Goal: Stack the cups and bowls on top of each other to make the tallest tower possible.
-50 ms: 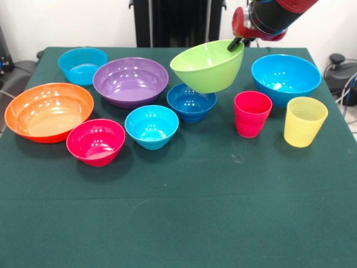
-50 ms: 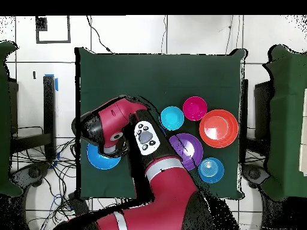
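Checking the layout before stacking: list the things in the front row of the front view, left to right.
Orange bowl → pink-red bowl → cyan bowl → red-pink cup → yellow cup. The lime green bowl, held up tilted by the end effector, is left out.

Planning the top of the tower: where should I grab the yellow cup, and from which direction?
Grip the yellow cup by its rim, coming straight down from above. It stands upright with its mouth open and widest at the top, so one wall can be pinched. The red cup and blue bowl nearby crowd a sideways approach.
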Motion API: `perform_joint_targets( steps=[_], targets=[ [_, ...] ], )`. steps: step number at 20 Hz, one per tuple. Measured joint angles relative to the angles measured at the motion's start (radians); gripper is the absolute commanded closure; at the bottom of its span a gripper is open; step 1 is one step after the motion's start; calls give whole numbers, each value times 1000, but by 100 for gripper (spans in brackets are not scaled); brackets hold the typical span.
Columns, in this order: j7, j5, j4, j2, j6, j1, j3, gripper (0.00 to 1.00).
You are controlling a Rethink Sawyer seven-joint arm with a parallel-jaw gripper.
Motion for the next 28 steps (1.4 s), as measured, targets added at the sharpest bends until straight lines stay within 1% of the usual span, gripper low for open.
perform_joint_targets(
  steps=[7, 13, 22, 28],
  targets=[
    [-1, -1, 0, -3, 0, 0, 0, 100],
    [-5, -26, 0, -9, 0, -2, 0, 100],
    [-33, -28, 0, -25, 0, -19, 0, 100],
    [-35, -31, 0, -26, 0, -25, 0, 100]
  ],
)
